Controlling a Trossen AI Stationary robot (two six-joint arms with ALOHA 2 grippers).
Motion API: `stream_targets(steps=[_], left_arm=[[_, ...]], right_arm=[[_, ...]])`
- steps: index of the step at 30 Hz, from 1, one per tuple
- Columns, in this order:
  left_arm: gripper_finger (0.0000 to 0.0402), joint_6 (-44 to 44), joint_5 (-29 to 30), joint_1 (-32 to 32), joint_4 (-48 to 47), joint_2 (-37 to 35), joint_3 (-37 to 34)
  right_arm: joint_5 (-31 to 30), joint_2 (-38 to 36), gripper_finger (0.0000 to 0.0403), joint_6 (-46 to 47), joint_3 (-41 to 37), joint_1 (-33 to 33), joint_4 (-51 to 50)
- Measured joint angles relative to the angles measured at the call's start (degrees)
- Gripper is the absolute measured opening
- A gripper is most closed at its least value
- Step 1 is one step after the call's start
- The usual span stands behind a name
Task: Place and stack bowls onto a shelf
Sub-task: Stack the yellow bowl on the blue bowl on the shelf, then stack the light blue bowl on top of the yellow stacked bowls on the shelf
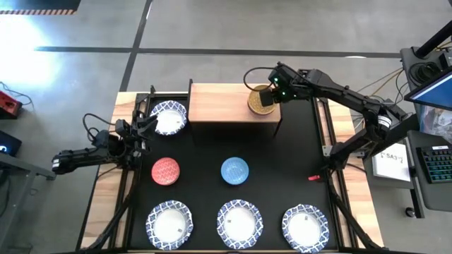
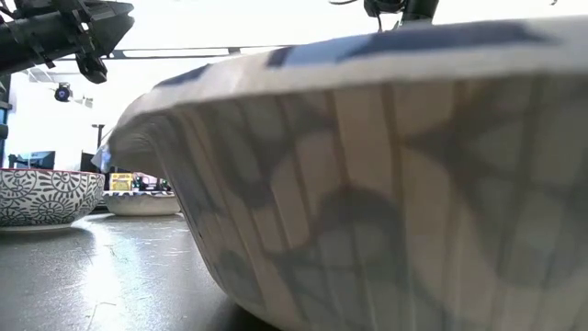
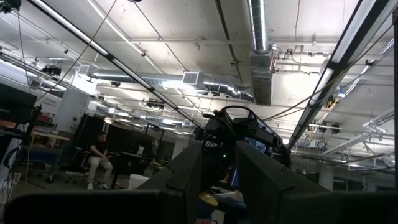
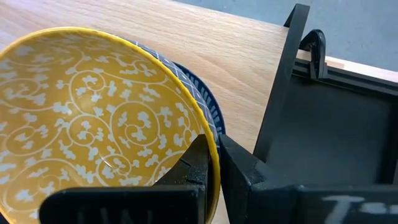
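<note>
A yellow bowl (image 4: 93, 118) with a white scroll pattern is over the right end of the light-wood shelf (image 1: 219, 104), with my right gripper (image 4: 214, 146) shut on it. Under it sits a dark blue cross-hatched bowl (image 4: 202, 99) on the shelf. On the black mat stand a red bowl (image 1: 166, 171), a blue bowl (image 1: 234, 171), three white blue-rimmed bowls along the near edge and one (image 1: 168, 118) left of the shelf. My left gripper (image 1: 145, 127) waits beside that last bowl, tipped upward, open and holding nothing. My right gripper pinches the yellow bowl's rim (image 4: 208, 127), one finger inside the bowl and one outside. The fingers come slanting down from the table's right. The bowl is tilted and nests in the dark blue bowl; whether the two touch cannot be told.
The shelf's left half (image 1: 212, 99) is bare wood. A dark frame rail with a clamp (image 4: 311, 50) runs right of the shelf. A small red object (image 1: 313, 178) lies on the mat at the right. One white bowl (image 2: 386, 184) fills the low view.
</note>
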State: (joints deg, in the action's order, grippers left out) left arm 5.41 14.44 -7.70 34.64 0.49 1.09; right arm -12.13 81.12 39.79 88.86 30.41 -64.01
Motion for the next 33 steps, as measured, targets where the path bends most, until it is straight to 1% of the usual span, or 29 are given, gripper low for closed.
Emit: stream_targets(steps=[4,12,17,29,31,33], left_arm=[[0.0082,0.0,0.0,-0.02,0.01,0.02,-0.01],[0.0082,0.0,0.0,0.0,-0.01,0.02,0.0],[0.0082,0.0,0.0,0.0,0.0,0.0,-0.01],[0.0082,0.01,0.0,-0.02,0.0,0.01,0.0],[0.0082,0.02,0.0,-0.02,0.01,0.02,0.01],[0.0082,0.01,0.0,-0.02,0.0,0.0,0.0]], right_arm=[[-1.2,0.3,0.0019,0.0,0.0,0.13,0.0],[-1.39,1.54,0.0073,-0.75,0.0,0.39,0.01],[-1.05,1.49,0.0095,-0.81,0.0,0.39,0.0],[-0.9,-3.32,0.0111,-0.34,0.0,0.36,0.0],[0.43,-3.93,0.0111,0.56,0.0,0.23,0.0],[3.7,-4.17,0.0111,1.64,0.0,-0.26,-0.05]])
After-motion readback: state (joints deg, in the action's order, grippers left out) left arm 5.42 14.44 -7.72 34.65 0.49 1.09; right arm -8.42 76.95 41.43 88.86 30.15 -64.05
